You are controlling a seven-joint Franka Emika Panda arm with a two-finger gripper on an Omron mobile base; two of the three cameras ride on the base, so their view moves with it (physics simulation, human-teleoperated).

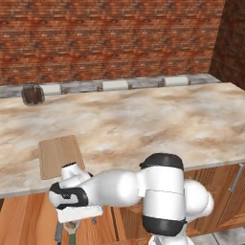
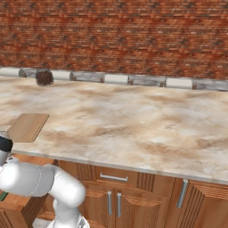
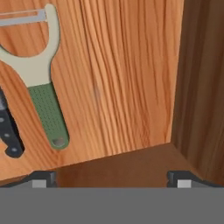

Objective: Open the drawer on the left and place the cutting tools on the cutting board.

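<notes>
The drawer [image 3: 127, 65] stands open under the counter's left end, and my hand [image 1: 72, 198] hangs down over it. On its wooden floor lies the green-handled tool [image 3: 47, 111], its pale forked head pointing away from me. Beside it, at the view's left edge, shows the dark grey knife handle [image 3: 9, 135]. My gripper [image 3: 112, 179] is open, its fingertips [image 3: 41, 178] spread wide with nothing between them. Both tools lie left of and beyond the gripper. The cutting board [image 1: 60, 155] [image 2: 29, 126] lies bare on the counter, just above the drawer.
The drawer's dark side wall [image 3: 201, 87] rises close on the right in the hand view. A narrower drawer front [image 2: 113, 177] and cabinet doors [image 2: 182, 193] sit under the marble counter [image 2: 133, 124]. A dark round object [image 1: 32, 94] stands at the back by the brick wall.
</notes>
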